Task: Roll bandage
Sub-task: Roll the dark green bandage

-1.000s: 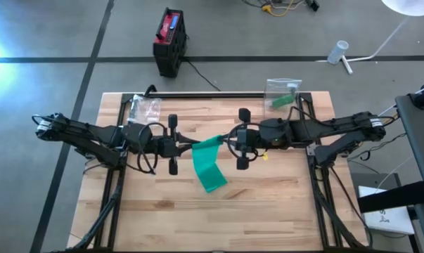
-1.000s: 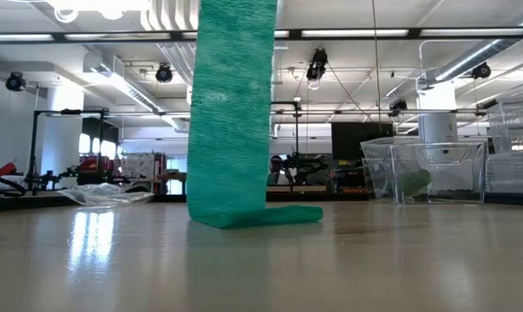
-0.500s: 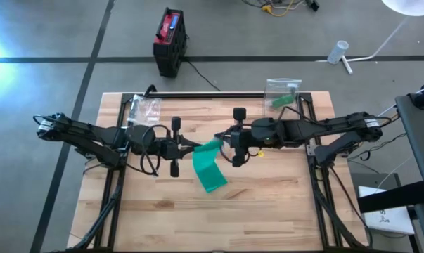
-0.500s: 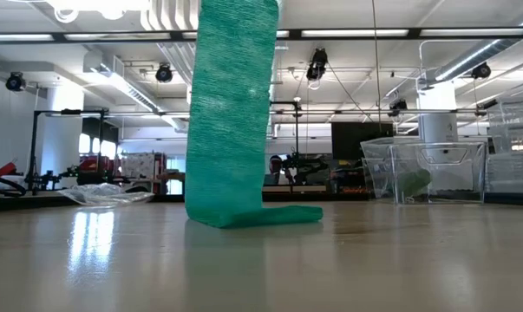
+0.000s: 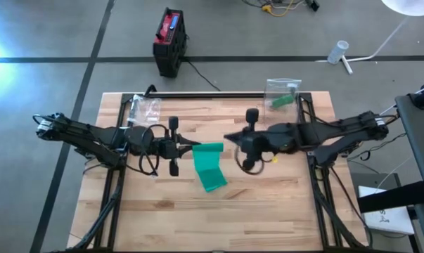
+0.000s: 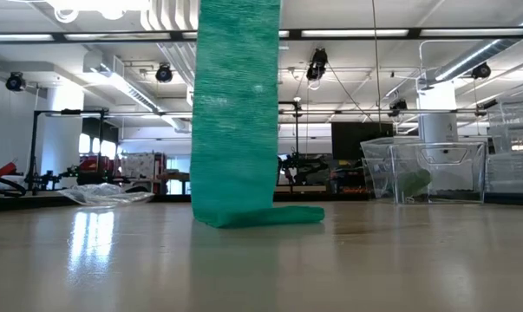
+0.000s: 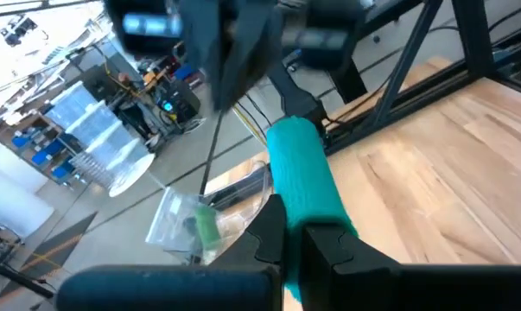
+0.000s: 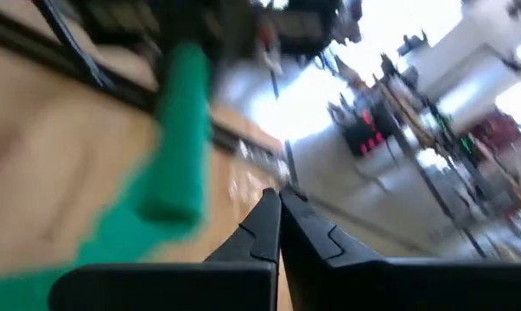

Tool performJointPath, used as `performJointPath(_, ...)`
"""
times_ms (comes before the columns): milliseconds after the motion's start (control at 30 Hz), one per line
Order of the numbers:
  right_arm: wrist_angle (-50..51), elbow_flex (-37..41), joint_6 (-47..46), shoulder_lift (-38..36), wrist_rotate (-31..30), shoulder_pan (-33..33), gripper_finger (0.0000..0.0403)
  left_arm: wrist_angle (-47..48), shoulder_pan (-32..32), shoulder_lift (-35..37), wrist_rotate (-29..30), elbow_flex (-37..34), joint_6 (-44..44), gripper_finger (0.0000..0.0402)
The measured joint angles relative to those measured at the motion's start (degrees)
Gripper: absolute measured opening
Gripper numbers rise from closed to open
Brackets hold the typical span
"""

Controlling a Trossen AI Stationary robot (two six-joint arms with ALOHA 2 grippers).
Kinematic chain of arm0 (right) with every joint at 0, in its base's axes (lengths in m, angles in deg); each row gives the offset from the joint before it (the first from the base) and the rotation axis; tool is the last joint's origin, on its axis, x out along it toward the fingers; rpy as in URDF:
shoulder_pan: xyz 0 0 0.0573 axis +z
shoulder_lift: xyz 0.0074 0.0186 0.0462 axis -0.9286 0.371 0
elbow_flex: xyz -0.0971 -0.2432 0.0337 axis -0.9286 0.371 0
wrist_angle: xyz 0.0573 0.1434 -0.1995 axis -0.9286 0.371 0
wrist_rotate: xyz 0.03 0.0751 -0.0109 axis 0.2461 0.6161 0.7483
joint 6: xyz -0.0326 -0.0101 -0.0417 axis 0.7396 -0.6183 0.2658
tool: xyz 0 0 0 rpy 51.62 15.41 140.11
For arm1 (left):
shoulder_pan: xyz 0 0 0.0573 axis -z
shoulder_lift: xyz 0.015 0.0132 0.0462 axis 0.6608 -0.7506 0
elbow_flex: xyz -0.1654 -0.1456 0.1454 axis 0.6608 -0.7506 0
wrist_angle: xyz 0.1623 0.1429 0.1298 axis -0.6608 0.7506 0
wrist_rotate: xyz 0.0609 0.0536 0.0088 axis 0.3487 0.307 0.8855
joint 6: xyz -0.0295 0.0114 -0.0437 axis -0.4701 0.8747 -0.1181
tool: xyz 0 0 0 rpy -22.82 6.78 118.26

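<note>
Green crepe bandage [image 5: 209,164]: partly rolled; roll end held up over mid-table, loose tail hanging down and trailing flat on the wood toward the table's near edge.
Tail, low view: strip [image 6: 235,113] hanging near-vertical, last stretch lying folded along the tabletop.
Left gripper [image 5: 188,147]: at the roll's left end, fingers pressed together, pinching the bandage [image 7: 305,190] at its rolled edge.
Right gripper [image 5: 231,138]: just beside the roll's right end, apart from it; fingers pressed together, holding nothing; roll [image 8: 179,130] ahead of the fingertips, not between them.
Wooden table [image 5: 282,204]: butcher-block top, bare near the front edge.
Clear bags: one [image 5: 145,107] at the far left corner, one with a green item [image 5: 281,94] at the far right corner; both well apart from the work.
Step in hand (judged): regrasp between turns of the roll.
Advice for the step: reopen right fingers, take the free end square on the roll's axis, wind evenly, keep slight tension on the hanging tail so layers stack flush and do not telescope.
Risk (judged): slack tail skewing sideways.
</note>
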Motion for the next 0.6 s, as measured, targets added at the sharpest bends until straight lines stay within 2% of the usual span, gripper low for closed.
performJointPath(133, -4.6, 0.0, 0.2, -0.3, 10.7, 1.7, 0.0001, -0.1, 0.0, 0.0, 0.0, 0.0, -2.5, 0.0)
performJointPath(200, -5.5, 0.0, 0.0, 0.8, 12.7, 1.9, 0.0001, -0.5, 0.0, 0.0, 0.0, 0.0, -3.6, 0.0)
performJointPath(367, -5.2, 0.2, 0.3, 4.5, 7.2, 0.9, 0.0002, -0.7, 0.7, 0.0, -0.3, 0.0, -4.7, 0.0)
performJointPath(500, -4.9, 0.2, 2.1, 6.5, 6.7, 0.3, 0.0002, -0.7, 1.2, 0.0, -0.7, 0.0, -4.5, 0.0)
performJointPath(600, -6.3, 0.2, 3.8, 7.7, 5.6, 0.1, 0.0002, -1.4, 1.3, -0.4, -4.5, 0.0, -4.5, 0.0)
